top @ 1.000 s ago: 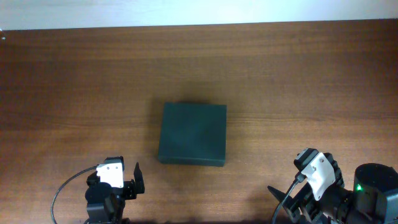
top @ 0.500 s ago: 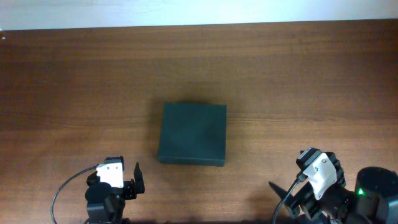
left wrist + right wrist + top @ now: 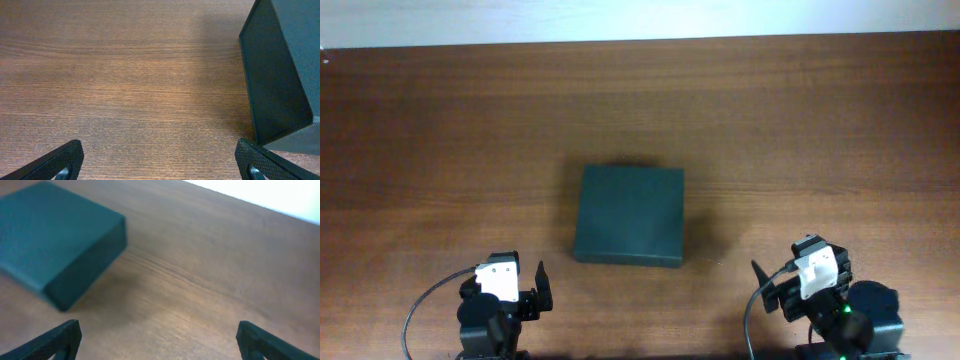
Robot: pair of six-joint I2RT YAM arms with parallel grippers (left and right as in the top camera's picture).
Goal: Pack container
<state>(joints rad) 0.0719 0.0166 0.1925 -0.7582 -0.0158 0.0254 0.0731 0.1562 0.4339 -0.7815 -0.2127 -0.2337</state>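
Observation:
The container is a dark green-black box lying flat in the middle of the table with its lid shut. It also shows at the right edge of the left wrist view and at the upper left of the right wrist view. My left gripper is open and empty near the front edge, left of the box's near corner; its fingers show in the left wrist view. My right gripper is open and empty at the front right, apart from the box, with bare wood between its fingers.
The brown wooden table fills the view. A pale wall strip runs along its far edge. No hand tools or other loose objects are in sight.
My right arm has swung round and shifted slightly left, with its gripper now facing more toward the table's far edge. The left arm and the container have not moved.

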